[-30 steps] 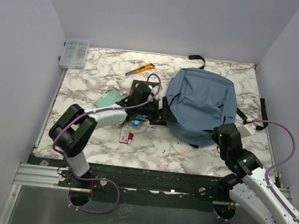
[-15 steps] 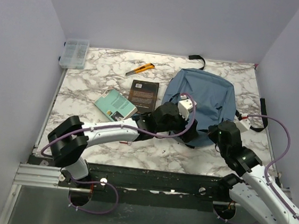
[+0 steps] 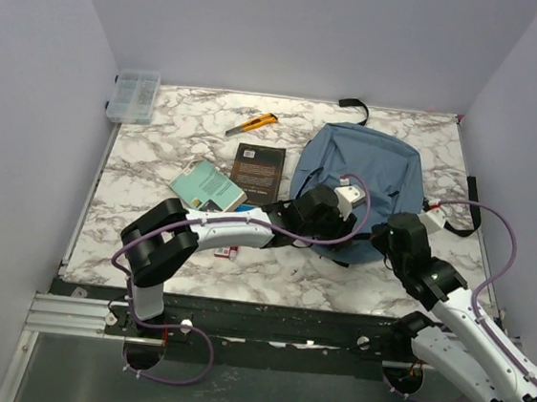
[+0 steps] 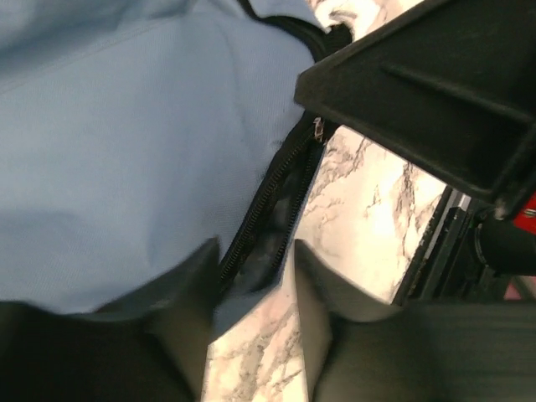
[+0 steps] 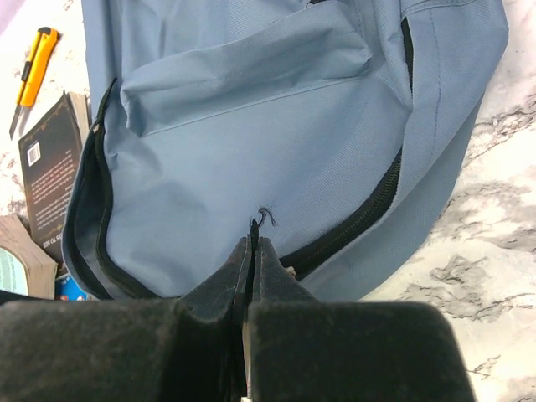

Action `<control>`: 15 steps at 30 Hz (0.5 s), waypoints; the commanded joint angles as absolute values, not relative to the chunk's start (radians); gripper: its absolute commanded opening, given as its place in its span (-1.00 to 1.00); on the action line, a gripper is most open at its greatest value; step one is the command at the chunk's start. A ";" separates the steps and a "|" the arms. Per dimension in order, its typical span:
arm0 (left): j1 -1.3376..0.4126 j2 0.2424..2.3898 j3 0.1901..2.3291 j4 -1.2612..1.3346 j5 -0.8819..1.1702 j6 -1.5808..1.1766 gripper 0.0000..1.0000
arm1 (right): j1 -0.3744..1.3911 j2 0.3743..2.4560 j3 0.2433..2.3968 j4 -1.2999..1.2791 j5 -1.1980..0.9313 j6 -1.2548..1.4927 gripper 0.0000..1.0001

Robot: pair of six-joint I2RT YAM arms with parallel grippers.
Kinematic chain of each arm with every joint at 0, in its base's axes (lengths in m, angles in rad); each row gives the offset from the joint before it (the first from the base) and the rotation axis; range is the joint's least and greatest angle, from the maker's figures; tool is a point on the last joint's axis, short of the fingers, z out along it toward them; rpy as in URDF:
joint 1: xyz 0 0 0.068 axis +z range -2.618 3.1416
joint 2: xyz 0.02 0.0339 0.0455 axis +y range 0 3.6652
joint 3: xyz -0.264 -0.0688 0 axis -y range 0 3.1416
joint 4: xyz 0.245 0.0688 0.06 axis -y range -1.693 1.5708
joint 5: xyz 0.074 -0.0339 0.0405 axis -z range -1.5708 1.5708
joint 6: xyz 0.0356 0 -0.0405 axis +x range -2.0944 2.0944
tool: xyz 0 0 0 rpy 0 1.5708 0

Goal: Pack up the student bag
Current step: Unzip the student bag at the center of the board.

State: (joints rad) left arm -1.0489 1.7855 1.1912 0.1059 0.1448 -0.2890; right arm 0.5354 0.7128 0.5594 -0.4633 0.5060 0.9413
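The student bag [image 3: 367, 178] is a dusty-blue backpack lying flat at the back right of the table. My left gripper [image 3: 334, 235] has reached across to its near edge. In the left wrist view the left gripper [image 4: 257, 255] straddles the bag's [image 4: 126, 151] open zipper lip. That lip lies in the narrowing gap, and table top still shows beside it. My right gripper [image 5: 253, 239] is shut on a thin black zipper pull cord [image 5: 265, 216] over the bag's [image 5: 251, 126] front panel. From above, the right gripper [image 3: 385, 234] sits at the bag's near right edge.
A black book [image 3: 258, 164] and a teal book [image 3: 207, 187] lie left of the bag. A yellow utility knife [image 3: 253, 123] is behind them. A clear organiser box [image 3: 133, 96] stands at the back left corner. A small red item [image 3: 230, 251] peeks from under the left arm. Black straps [image 3: 470, 198] trail off the bag's right side.
My left arm swung right from the bag's left edge to the bag's near edge, and its jaws narrowed around the zipper lip. The right gripper shifted slightly and stayed shut.
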 commanded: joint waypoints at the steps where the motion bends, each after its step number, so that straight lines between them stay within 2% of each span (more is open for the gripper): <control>1: -1.033 1.815 1.196 0.025 0.151 -0.322 -0.48 | 0.534 0.748 0.609 -0.461 0.547 0.956 -0.99; 6: -1.016 1.814 1.164 -0.025 0.134 -0.334 -0.99 | 0.530 0.805 0.633 -0.521 0.624 0.986 -0.99; 10: -1.015 1.796 1.112 -0.025 0.144 -0.347 -1.00 | 0.438 0.883 0.658 -0.547 0.625 0.965 -0.99; 15: -1.015 1.787 1.061 -0.012 0.164 -0.365 -1.00 | 0.143 0.980 0.639 -0.435 0.414 0.861 -0.99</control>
